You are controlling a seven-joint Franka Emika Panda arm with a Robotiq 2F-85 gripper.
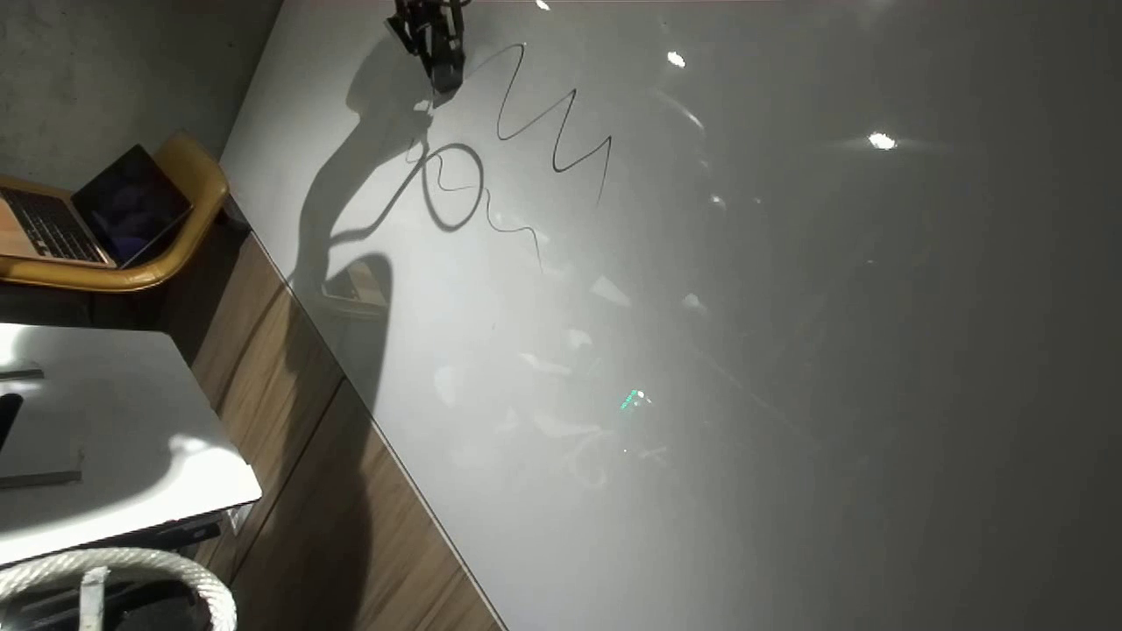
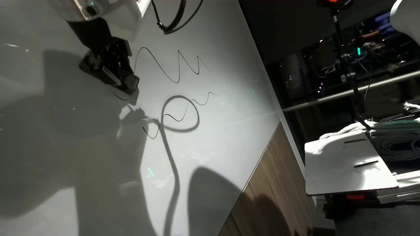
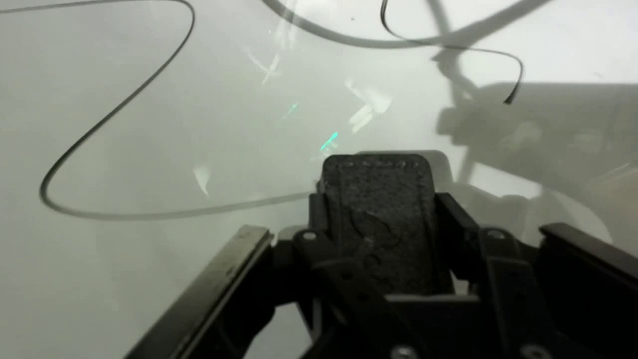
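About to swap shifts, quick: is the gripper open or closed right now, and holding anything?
Gripper: closed, holding a dark block, possibly an eraser.

Hard light, source out of my view. In both exterior views the glossy whiteboard (image 1: 789, 526) is bright on one side of my gripper (image 3: 384, 214), under a broad shadow (image 1: 342, 175) on the other; a clean-edged, ring-shaped shadow (image 2: 182, 130) lies near. Well away from it, a blown-out glint (image 1: 883, 141) on dull grey. Far off, a white tabletop (image 2: 344, 167) burns out in patches. Wrist view: milky haze, green reflections (image 3: 329, 141) just ahead of the gripper, grain legible on the dark block (image 3: 379, 182) I hold.
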